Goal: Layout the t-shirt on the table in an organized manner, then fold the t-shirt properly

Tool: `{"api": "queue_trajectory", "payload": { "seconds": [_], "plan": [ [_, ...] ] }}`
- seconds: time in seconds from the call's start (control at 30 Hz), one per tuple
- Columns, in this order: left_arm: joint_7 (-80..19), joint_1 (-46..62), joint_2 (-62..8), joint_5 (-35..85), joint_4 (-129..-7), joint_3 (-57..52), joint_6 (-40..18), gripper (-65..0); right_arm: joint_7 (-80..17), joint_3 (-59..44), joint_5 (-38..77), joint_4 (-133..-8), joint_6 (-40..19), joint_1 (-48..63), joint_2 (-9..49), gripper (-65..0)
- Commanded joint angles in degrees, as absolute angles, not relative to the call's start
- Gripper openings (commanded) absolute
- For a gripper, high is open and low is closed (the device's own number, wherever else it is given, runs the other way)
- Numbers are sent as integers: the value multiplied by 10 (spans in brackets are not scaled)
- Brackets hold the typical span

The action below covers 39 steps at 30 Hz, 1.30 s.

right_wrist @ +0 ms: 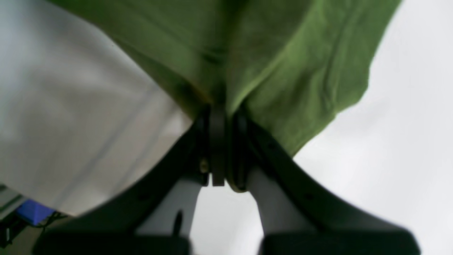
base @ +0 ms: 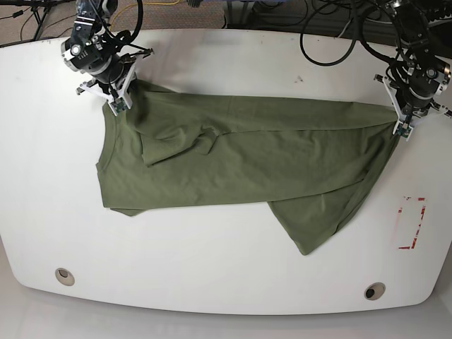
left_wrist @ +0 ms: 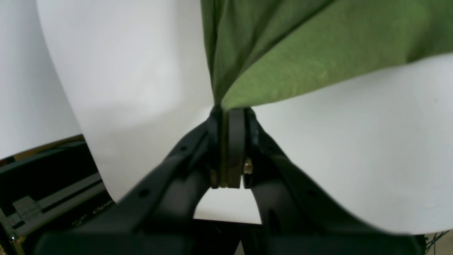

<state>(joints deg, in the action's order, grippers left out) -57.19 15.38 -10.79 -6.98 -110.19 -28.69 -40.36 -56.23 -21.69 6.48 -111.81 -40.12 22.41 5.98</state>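
One t-shirt (base: 233, 152), one table (base: 212, 268), two grommet holes (base: 64, 276), two grippers (base: 119, 106).

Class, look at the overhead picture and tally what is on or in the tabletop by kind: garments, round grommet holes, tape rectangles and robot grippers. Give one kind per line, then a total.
Garments: 1, the t-shirt
Grommet holes in the table: 2, and
Tape rectangles: 1, red and white
Grippers: 2, left gripper and right gripper
Total: 6

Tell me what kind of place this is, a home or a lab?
Most likely a robotics lab or test bench: two robot arms hold a t-shirt over a bare white table with a tape rectangle, and loose cables trail behind it.
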Motion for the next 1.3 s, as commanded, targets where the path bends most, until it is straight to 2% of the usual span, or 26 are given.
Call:
{"api": "queue_trajectory", "payload": {
  "seconds": [0.0, 0.47, 0.63, 0.97, 1.27],
  "plan": [
    [-565, 136, -115, -67, -1114, -288, -400, -650, -555, -232, 68, -1131, -400, 203, 66, -620],
    [-568, -118, -85, -70, -1115, -284, -400, -650, -557, -240, 68, -1128, -400, 22, 124, -618],
    [-568, -191, -81, -71, -1113, -271, -400, -650, -588, -225, 68, -1127, -400, -60, 146, -618],
    [-596, -327, -85, -72, -1112, -201, -400, -650, -615, -162, 32, -1098, -400, -237, 207, -617],
    [-601, -475, -85, -72, -1069, -182, -370, -650, -653, -78, -23, -1074, -400, -414, 247, -617]
  ]
}}
